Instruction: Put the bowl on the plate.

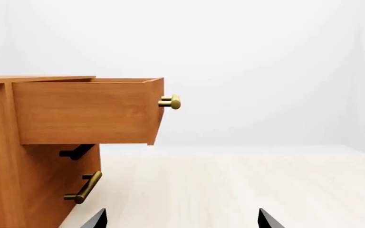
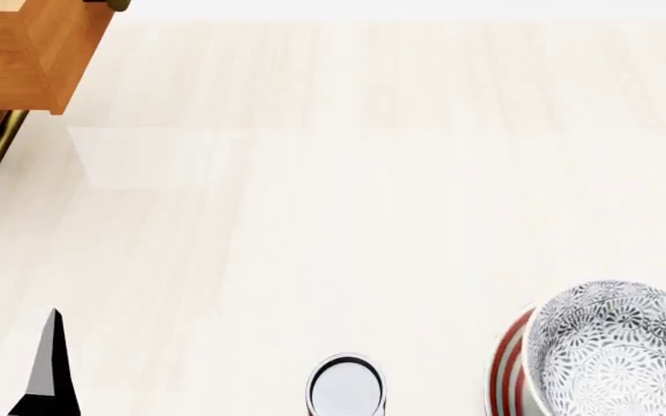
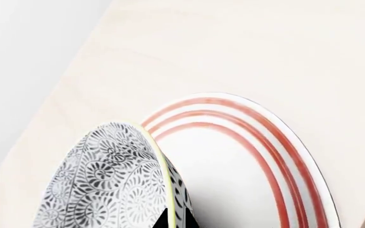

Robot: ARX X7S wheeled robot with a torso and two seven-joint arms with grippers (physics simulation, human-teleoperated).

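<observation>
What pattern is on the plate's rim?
Concentric red rings on white, around the plate rim. Clearest in the right wrist view, where the bowl overlaps it.

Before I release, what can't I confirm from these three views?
- Bowl contact with the plate: unclear in the head view, where the lower right edge cuts both off.
- Right gripper: in the right wrist view only dark tips show at the bowl's rim, so the grip is unconfirmed.
- Plate's near left side: hidden behind the bowl in the right wrist view.
- Left gripper: only two tips show, apart.
</observation>
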